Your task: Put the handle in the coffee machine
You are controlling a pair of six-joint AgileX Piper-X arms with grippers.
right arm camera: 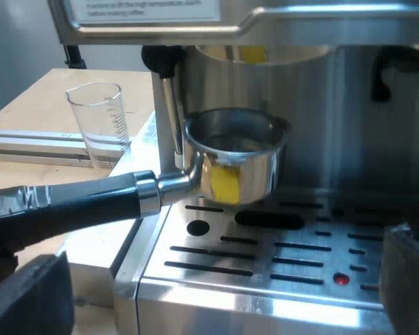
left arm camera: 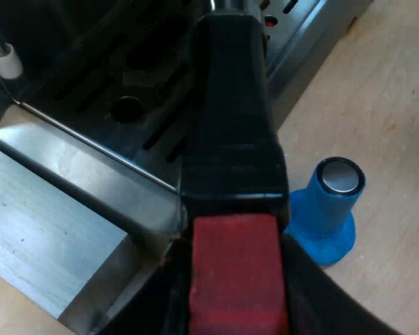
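While holder [right arm camera: 237, 164] hangs under the brew head [right arm camera: 262, 52] for locking, left jaws pinch its red end [left arm camera: 237, 279] | right jaws spread, idle.

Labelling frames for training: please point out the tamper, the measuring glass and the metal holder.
tamper [left arm camera: 321, 220]: left wrist view, blue body.
measuring glass [right arm camera: 100, 125]: right wrist view, clear wall.
metal holder [right arm camera: 255, 167]: right wrist view, basket's side.

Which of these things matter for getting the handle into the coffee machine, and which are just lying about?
In the job: holder, its handle gripped by the left tool; espresso machine.
Lying about: blue tamper; measuring glass.
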